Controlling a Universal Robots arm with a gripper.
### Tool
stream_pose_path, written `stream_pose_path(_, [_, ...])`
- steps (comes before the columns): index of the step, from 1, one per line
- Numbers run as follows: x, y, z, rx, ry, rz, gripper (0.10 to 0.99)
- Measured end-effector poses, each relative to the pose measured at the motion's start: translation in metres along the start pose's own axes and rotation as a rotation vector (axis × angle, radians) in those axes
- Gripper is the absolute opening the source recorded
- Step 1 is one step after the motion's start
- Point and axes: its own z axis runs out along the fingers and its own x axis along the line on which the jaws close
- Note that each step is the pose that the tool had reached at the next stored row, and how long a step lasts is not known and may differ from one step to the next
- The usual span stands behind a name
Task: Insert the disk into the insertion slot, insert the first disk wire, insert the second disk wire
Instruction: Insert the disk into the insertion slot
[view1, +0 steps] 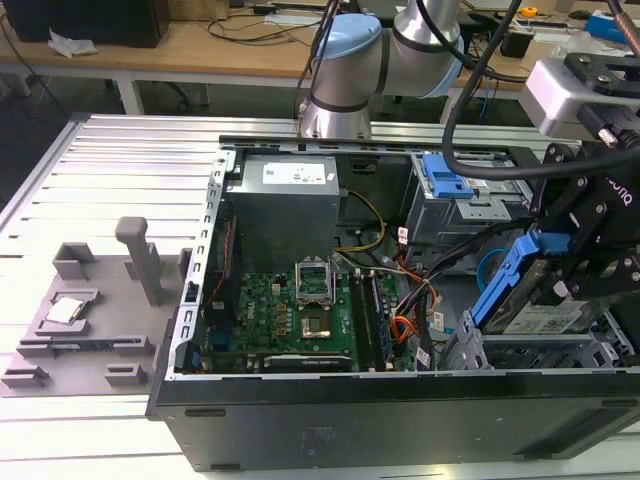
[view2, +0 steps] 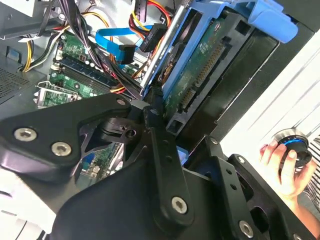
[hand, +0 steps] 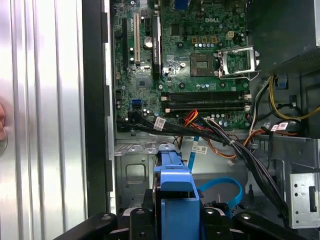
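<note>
Your end effector is closed on disk, gripping it by the blue carrier. Disk hangs tilted, one edge up, just above insertion slot, at exterior view's right inside open computer case. Disk not yet in bay, so step one looks unfinished. Blue data cable and power plug lie loose near disk, disk's connector pins bare. Both wire steps left for you.
</note>
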Motion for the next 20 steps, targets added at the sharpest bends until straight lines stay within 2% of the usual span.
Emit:
stream_pose_path(2, [0.0, 0.0, 0.0001, 0.0, 0.0001, 0.0, 0.373])
stream_pose_path(3, [0.0, 0.0, 0.0001, 0.0, -0.0001, 0.0, 0.435])
stream_pose_path(7, [0.0, 0.0, 0.0003, 0.0, -0.0001, 0.0, 0.435])
stream_pose_path(8, [0.0, 0.0, 0.0003, 0.0, -0.0001, 0.0, 0.42])
stream_pose_path(11, [0.0, 0.0, 0.0004, 0.0, -0.0001, 0.0, 0.231])
stream_pose_path(12, [0.0, 0.0, 0.0004, 0.0, -0.0001, 0.0, 0.231])
stream_pose_path(14, [0.0, 0.0, 0.0005, 0.0, -0.0001, 0.0, 0.11])
stream_pose_path(20, [0.0, 0.0, 0.0006, 0.0, -0.0002, 0.0, 0.106])
